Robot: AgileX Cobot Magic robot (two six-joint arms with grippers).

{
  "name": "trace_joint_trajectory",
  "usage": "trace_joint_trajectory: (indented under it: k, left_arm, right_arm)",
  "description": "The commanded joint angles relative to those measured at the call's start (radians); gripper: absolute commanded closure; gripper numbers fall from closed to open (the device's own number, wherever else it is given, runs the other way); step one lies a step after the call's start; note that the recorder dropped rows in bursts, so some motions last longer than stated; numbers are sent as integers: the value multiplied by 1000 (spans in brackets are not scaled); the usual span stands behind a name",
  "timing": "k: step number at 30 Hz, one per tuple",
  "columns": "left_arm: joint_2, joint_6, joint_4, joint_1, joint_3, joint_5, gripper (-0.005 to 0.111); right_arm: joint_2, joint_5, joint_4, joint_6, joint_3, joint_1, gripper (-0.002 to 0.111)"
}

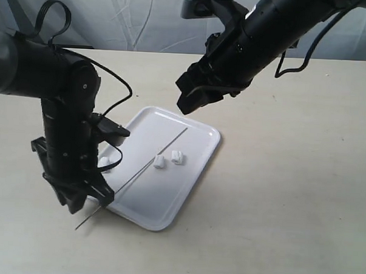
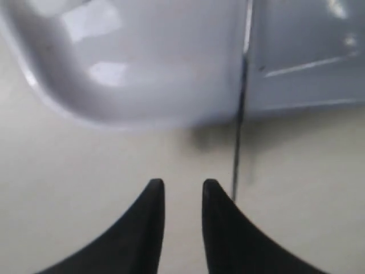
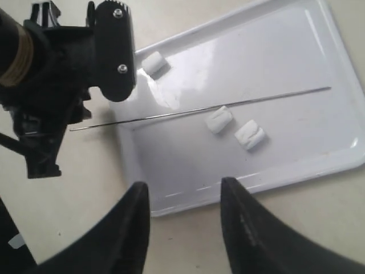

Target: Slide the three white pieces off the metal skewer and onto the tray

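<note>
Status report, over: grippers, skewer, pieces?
Left gripper open, beside skewer end. Right gripper open, raised over tray. Three white pieces on tray, one touching skewer. No obstruction seen.

— Where is my exterior camera looking from?
— High up, tilted down across the table (image 1: 301, 209); I get both arms and the whole tray (image 1: 168, 200) from well back.
— And the left wrist camera?
— Very near; it looks past the left gripper (image 2: 179, 184) at one tray corner and the skewer (image 2: 239, 114); blurred.
— Right wrist?
— Farther off, above the right gripper (image 3: 182, 184), facing down; most of the tray; all three views share tray and skewer.
</note>
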Motion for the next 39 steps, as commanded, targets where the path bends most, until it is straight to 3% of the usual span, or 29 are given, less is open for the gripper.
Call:
trace_joint_trajectory:
  k: [1,10,15,19,23,27,30,39]
  left_arm:
    - [-63,-62,136,-3,-17,132,82]
    - [-349,-122,217,-3,-17,128,82]
    - [-675,-172,145,-3,3,-79,82]
    - [-985,-172,105,-3,84,-288,82]
    - [-1215,-172,85,-3,180,-385,82]
    - [-1377,-231,46,-3,237,-362,82]
    - [-1449,-231,-13,-3,244,-267,82]
    - [-1558,-227,17,-3,244,-214,82]
  right_arm:
    - [-25,-27,3,1,-4,-1,70]
    - [-115,94,-130,69,-4,-1,70]
    - [-335,10,-108,58,46,-1,70]
    - [-633,-197,-103,40,223,-1,70]
    - [-884,-315,-103,27,443,-1,70]
    - [-1105,-306,-103,34,618,-1,70]
    - [-1227,-259,-103,42,682,-1,70]
    - [-1394,-171,-103,42,696,-1,70]
